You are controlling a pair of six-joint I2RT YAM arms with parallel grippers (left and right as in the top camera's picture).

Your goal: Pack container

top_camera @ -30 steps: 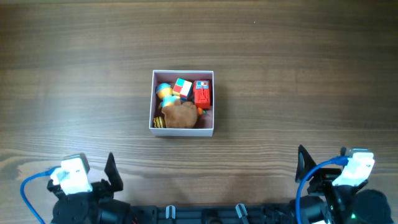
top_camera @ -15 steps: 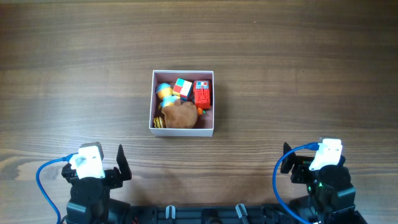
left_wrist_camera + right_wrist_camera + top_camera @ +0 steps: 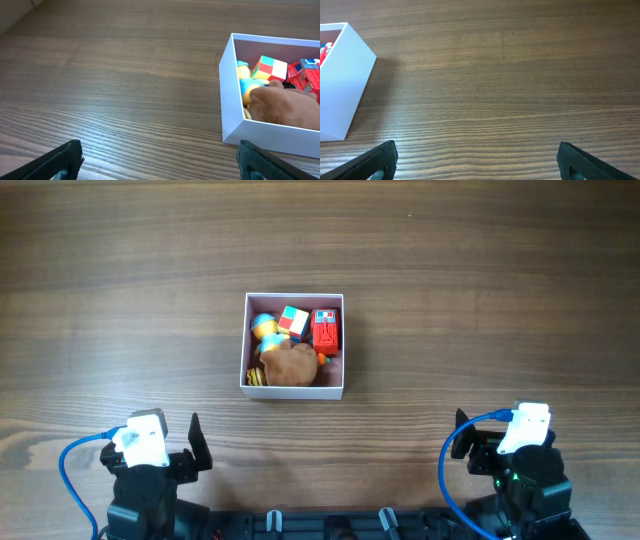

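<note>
The container (image 3: 293,390) is a white-walled square box at the table's middle, also in the left wrist view (image 3: 229,100) and, as a corner, in the right wrist view (image 3: 342,85). It holds a brown plush (image 3: 291,365), a red toy (image 3: 326,331), a coloured cube (image 3: 293,320) and a blue-and-yellow toy (image 3: 265,330). My left gripper (image 3: 160,157) is open and empty, raised over the table near the front edge, left of and short of the box. My right gripper (image 3: 476,152) is open and empty, at the front right, well apart from the box.
Bare wood-grain table (image 3: 480,300) lies all around the box. Both arm bases and blue cables (image 3: 70,470) sit at the front edge.
Between one second and half a second ago the left arm shifted right and the right arm shifted left at the front edge. Since then nothing has moved. The box is unchanged.
</note>
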